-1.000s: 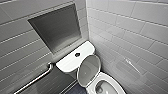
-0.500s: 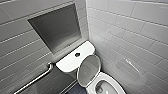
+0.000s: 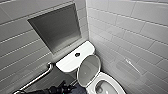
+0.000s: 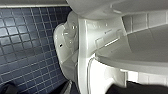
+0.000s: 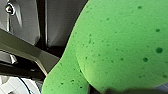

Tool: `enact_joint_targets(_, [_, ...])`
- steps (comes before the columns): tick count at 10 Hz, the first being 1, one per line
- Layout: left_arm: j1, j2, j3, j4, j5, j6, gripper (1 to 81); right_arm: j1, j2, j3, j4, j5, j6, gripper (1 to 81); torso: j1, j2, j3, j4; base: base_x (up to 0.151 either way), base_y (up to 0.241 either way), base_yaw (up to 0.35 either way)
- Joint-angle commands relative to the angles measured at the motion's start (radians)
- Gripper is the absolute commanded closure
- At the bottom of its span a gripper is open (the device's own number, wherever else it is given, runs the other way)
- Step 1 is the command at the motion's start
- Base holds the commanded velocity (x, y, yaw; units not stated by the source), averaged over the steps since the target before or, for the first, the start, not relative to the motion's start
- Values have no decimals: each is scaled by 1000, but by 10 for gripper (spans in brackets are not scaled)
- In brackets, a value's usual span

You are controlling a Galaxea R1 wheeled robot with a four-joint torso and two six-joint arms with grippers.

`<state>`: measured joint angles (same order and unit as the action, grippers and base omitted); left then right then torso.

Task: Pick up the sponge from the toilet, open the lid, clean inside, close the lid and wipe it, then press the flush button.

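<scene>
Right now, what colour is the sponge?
The sponge is bright green, speckled; clearest in right wrist view.

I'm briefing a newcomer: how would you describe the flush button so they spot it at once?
Find the grey recess in the tiled wall; the white toilet tank sits just below it. On the tank's flat top is the flush button, a small dark round spot, the only dark mark on that white surface.

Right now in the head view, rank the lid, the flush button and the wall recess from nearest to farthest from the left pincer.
1. The lid, raised, next to the left pincer.
2. The flush button, on the tank behind it.
3. The wall recess, above the tank.
</scene>
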<state>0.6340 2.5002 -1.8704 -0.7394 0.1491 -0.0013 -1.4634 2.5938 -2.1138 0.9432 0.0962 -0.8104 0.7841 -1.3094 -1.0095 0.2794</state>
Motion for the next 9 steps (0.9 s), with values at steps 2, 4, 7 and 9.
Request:
enact_joint_targets(2, [-145, -20, -52, -103, 56, -3, 10, -13, -7, 19, -1, -107, -1, 811, 0, 0, 0, 0, 0, 0, 0])
enact_joint_targets(4, [-171, 28, -104, -104, 58, -3, 10, -12, -5, 23, 0, -107, -1, 811, 0, 0, 0, 0, 0, 0, 0])
enact_joint_targets(7, [-204, 111, -164, -104, 69, -3, 10, -9, 5, 19, 0, -107, -1, 811, 0, 0, 0, 0, 0, 0, 0])
enact_joint_targets(9, [-190, 158, -147, -91, 76, 0, 10, -1, 15, 6, 0, -107, -1, 811, 0, 0, 0, 0, 0, 0, 0])
